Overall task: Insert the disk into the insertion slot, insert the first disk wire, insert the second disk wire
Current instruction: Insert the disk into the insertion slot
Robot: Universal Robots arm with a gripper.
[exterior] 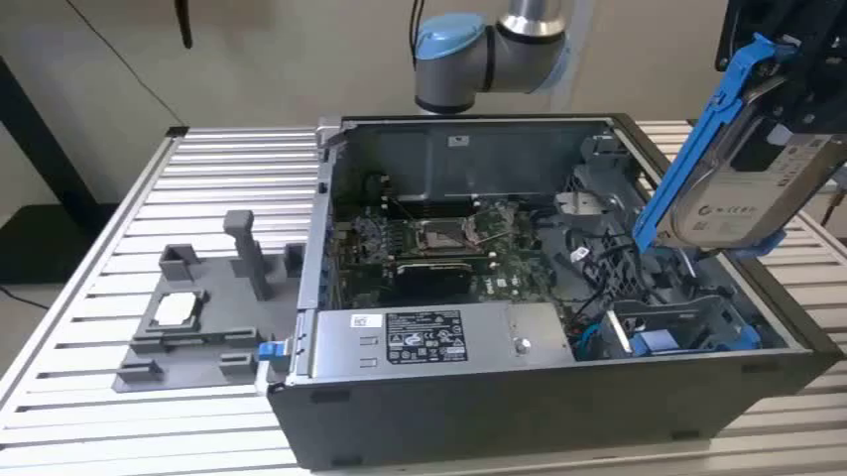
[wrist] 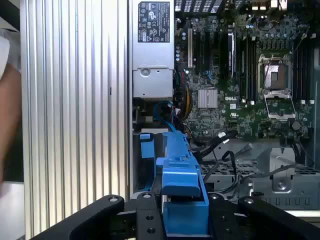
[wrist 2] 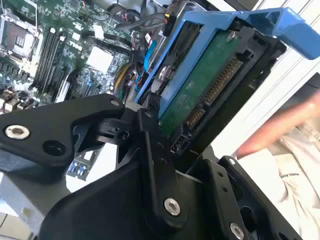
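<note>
My gripper (exterior: 779,104) is shut on the disk (exterior: 748,188), a silver drive in a blue carrier frame (exterior: 691,149). It hangs tilted in the air over the exterior view's right side of the open computer case. Below it, in the case's near right corner, sits the insertion slot (exterior: 675,322), a grey cage with blue clips. In the second wrist view the disk's green underside (wrist 2: 200,85) and connectors show between my black fingers (wrist 2: 150,145). In the first wrist view the blue carrier (wrist: 180,175) sits in my gripper (wrist: 182,217) above the slot (wrist: 147,150).
A labelled silver power-supply box (exterior: 411,337) lies beside the slot. Loose black and blue cables (exterior: 589,258) run over the motherboard (exterior: 437,243). A grey fixture (exterior: 198,307) stands on the slatted table at the exterior view's left. A person's hand (wrist 2: 280,132) is close to the table edge.
</note>
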